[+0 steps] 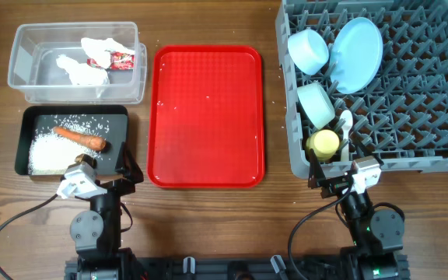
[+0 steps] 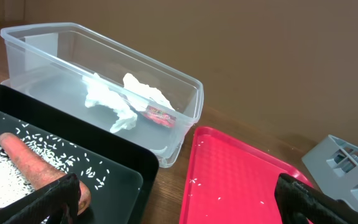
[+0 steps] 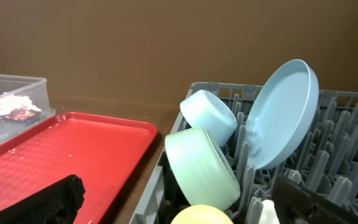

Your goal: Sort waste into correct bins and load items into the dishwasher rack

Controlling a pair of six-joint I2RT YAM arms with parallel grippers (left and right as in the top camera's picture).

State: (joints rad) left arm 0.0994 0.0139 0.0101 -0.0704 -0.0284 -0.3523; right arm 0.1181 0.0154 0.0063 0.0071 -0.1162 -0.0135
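Rice grains (image 1: pixel 49 152) could spill onto the counter (image 1: pixel 208 23) if we bump the black tray (image 1: pixel 117 123). Our left gripper (image 1: pixel 106 166) and right gripper (image 1: pixel 341 176) both sit wide open, empty.

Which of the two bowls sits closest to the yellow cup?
The pale green bowl, beside the cup; the bluer bowl sits farther back, by the plate.

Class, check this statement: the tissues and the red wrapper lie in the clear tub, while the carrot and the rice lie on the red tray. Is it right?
Not quite. The carrot and rice lie in the black tray, not on the red tray, as the overhead view shows. The tissues and red wrapper are indeed in the clear tub.
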